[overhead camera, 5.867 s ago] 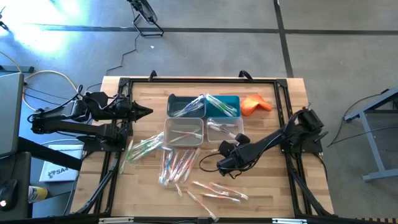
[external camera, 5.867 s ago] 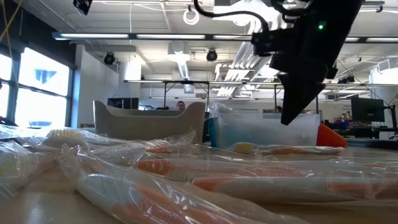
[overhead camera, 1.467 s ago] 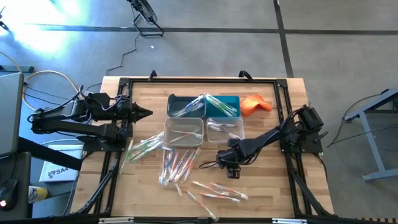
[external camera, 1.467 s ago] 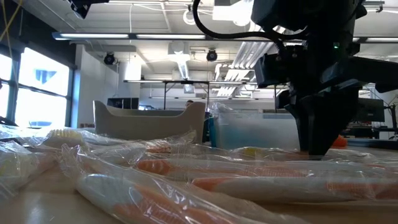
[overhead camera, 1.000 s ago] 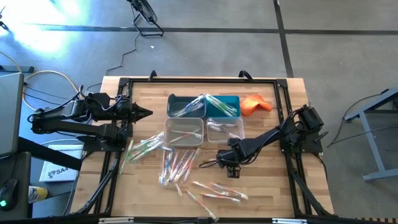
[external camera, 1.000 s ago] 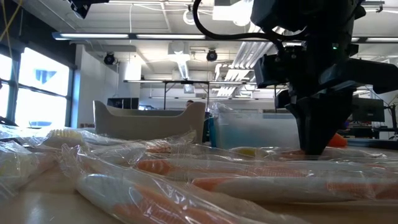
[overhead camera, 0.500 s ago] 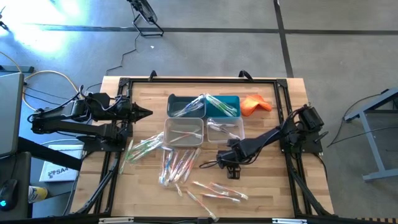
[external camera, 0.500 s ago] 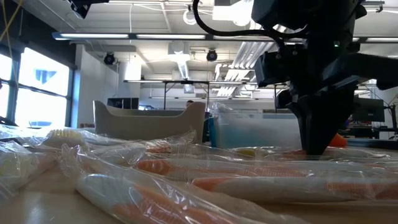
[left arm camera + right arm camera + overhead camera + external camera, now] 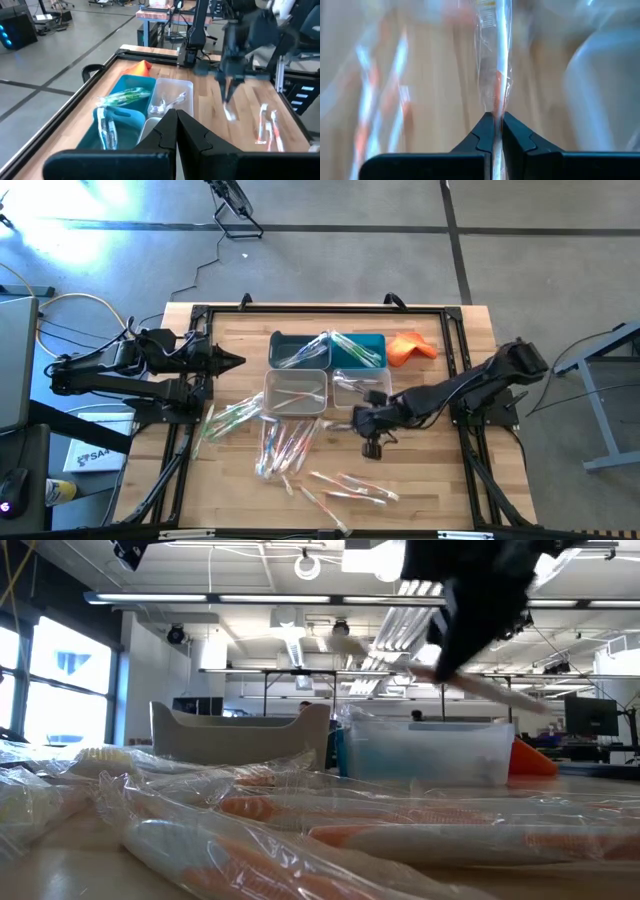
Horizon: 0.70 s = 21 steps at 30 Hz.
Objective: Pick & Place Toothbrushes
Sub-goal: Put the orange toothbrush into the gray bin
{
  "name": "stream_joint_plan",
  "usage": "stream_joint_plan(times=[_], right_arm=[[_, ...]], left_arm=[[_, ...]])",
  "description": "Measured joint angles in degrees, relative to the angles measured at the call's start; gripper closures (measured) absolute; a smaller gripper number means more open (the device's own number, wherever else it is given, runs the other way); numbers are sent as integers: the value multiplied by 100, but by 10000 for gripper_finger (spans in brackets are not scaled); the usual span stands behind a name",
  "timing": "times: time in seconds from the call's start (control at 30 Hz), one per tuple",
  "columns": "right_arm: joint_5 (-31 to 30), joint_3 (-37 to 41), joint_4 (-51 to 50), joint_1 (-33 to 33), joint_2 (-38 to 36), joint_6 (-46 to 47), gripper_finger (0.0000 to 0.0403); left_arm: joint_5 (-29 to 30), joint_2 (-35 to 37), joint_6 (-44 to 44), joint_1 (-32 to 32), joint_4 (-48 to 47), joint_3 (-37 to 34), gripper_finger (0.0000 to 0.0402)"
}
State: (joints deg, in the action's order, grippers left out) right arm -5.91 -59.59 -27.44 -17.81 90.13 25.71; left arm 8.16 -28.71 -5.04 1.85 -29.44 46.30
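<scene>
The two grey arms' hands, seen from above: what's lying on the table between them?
In the high view, two clear bins holding toothbrushes lie between the left hand and the right hand, which is shut on a wrapped toothbrush.

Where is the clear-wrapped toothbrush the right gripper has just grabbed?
The wrapped toothbrush is pinched in the shut right gripper, lifted off the table just in front of the clear plastic bin, right of centre in the high view.
</scene>
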Motion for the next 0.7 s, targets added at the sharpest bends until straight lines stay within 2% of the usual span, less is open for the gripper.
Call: stream_joint_plan(times=[0.13,0.37,0.7], right_arm=[[-421,-8,473,198,-481,-14,392],[-771,-16,1425,533,-1246,-444,392],[-918,-9,2570,933,-1586,-1372,393]], left_arm=[[0,-2,-116,0,1,0,402],[-2,-18,-181,0,256,-2,402],[-2,-321,-175,0,616,-2,402]])
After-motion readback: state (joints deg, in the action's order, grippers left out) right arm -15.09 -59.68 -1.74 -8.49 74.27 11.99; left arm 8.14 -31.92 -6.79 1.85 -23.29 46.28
